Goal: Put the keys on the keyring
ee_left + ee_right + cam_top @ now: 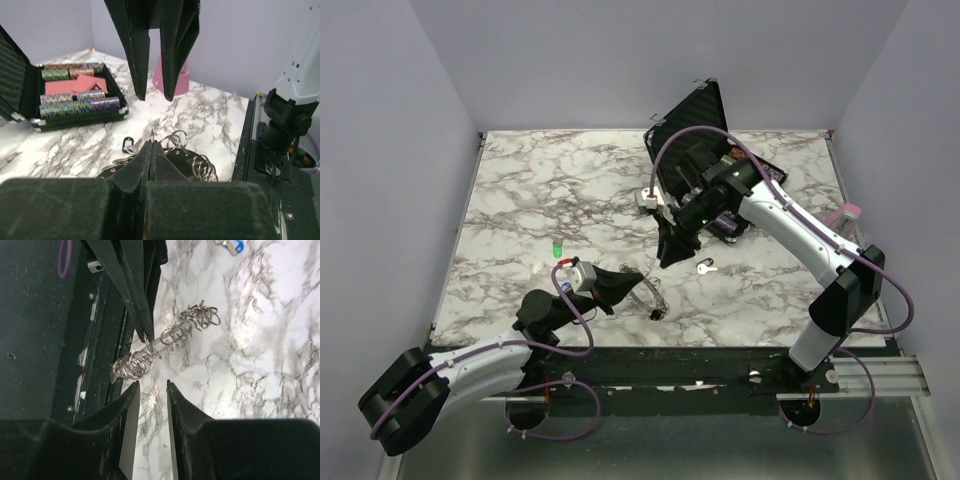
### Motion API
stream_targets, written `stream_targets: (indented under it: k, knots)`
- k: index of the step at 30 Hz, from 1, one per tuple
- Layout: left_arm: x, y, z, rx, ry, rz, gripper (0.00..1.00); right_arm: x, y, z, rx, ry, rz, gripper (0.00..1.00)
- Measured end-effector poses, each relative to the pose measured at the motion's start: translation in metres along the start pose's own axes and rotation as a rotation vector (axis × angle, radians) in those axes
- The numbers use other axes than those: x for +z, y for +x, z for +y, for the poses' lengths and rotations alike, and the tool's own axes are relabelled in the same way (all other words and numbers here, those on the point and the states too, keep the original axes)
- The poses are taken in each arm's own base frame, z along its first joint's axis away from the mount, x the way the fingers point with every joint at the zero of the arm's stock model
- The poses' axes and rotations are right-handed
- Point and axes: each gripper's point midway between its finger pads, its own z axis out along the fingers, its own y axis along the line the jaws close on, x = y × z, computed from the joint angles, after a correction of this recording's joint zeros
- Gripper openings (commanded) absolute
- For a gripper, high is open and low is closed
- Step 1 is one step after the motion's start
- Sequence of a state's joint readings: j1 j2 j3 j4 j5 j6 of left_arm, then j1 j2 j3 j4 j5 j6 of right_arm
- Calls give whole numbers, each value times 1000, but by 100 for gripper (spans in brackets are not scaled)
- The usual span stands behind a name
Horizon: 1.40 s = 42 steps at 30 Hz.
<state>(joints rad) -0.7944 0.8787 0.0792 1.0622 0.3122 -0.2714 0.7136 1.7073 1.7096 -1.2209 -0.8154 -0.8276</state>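
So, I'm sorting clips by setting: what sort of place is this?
Probably a robot lab test cell: a marble-look table boxed in by plain walls, two arms bolted at its near edge, and props like a chip case.

keyring (655, 297) by the front edge of the table (540, 190), key (706, 267) right of it, case (695, 120) behind

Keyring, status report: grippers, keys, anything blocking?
Left gripper shut on keyring. Right gripper open, empty, poised beside it. Several keys lying loose, not threaded. Nothing blocking.
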Motion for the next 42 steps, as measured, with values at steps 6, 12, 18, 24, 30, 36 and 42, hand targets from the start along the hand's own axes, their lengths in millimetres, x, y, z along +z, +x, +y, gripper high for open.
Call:
stream_targets:
  k: [6, 12, 18, 24, 30, 36, 42]
  knots:
    - [-4, -27, -7, 27, 16, -107, 0, -9, -12, -1, -61, -50, -155, 36]
    - [-5, -33, -8, 30, 23, -129, 0, -2, -22, 7, -109, -131, -244, 37]
    - [-4, -37, -9, 28, 26, -145, 0, 3, -28, 11, -119, -185, -297, 40]
    - [-3, -38, -9, 19, 29, -153, 0, 7, -30, 15, -117, -215, -318, 39]
    - [-1, -37, -9, 5, 31, -155, 0, 16, -33, 20, -116, -247, -320, 35]
    - [0, -40, -10, 2, 34, -168, 0, 22, -29, 22, -102, -258, -315, 27]
    - [-1, -42, -10, 4, 35, -175, 0, 22, -29, 20, -95, -256, -316, 9]
